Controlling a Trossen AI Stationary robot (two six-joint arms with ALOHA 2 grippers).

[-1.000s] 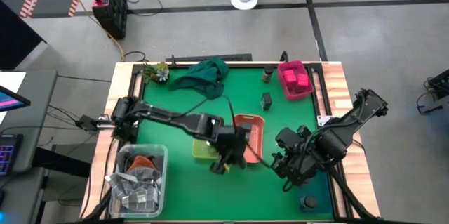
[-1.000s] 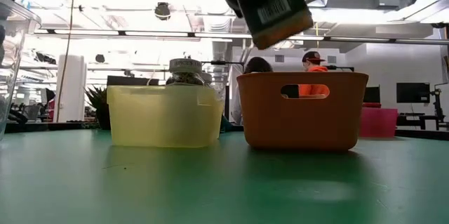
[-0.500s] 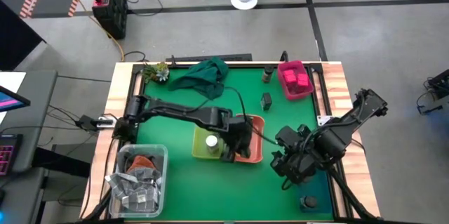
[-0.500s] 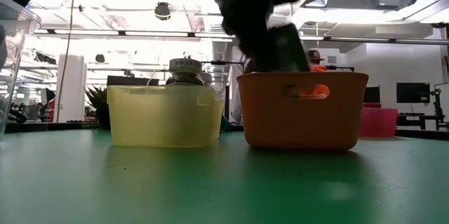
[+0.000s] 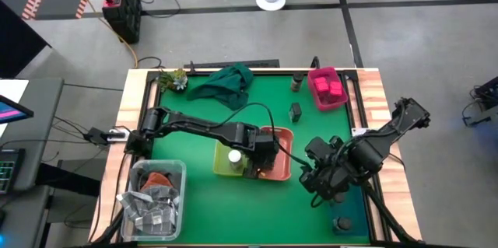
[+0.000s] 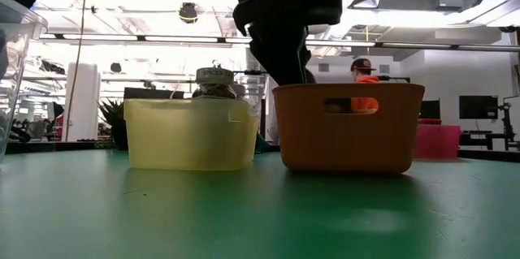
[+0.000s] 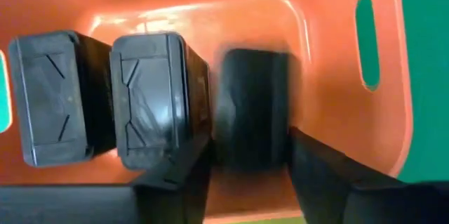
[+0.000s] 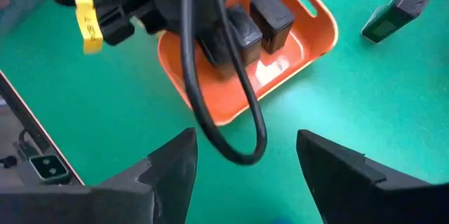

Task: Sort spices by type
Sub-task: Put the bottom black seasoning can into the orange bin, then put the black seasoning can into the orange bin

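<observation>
We see the left claw (image 5: 261, 164) lowered into the orange bin (image 5: 282, 172) near the middle of the green worktop (image 5: 202, 201), its two dark fingers (image 7: 175, 182) standing on either side of a dark grey pack (image 7: 254, 108). The pack looks blurred in the left wrist view, and the fingers are opening to let it go. Two more dark grey packs (image 7: 102, 97) stand side by side in the same bin, just beside the blurred one.

Touching the orange bin on its left is a yellow bin (image 5: 226, 169) that holds a white-topped jar (image 5: 234, 156); in the low view that jar (image 6: 214, 81) shows above the yellow wall.

The right claw (image 5: 317, 183) hangs above the bare worktop to the right of the orange bin, its fingers (image 8: 168, 168) parted and holding nothing.

At the far right corner a pink bin (image 5: 329, 104) contains pink packs (image 5: 330, 88). Near it, one dark grey pack (image 5: 296, 112) and a dark jar (image 5: 296, 83) stand loose on the worktop, and another dark jar (image 5: 341, 223) sits near the front edge on the right.

A green cloth (image 5: 226, 83) lies at the far side, and a clear tub (image 5: 176, 172) of silvery packets (image 5: 152, 205) sits at the front left corner.
</observation>
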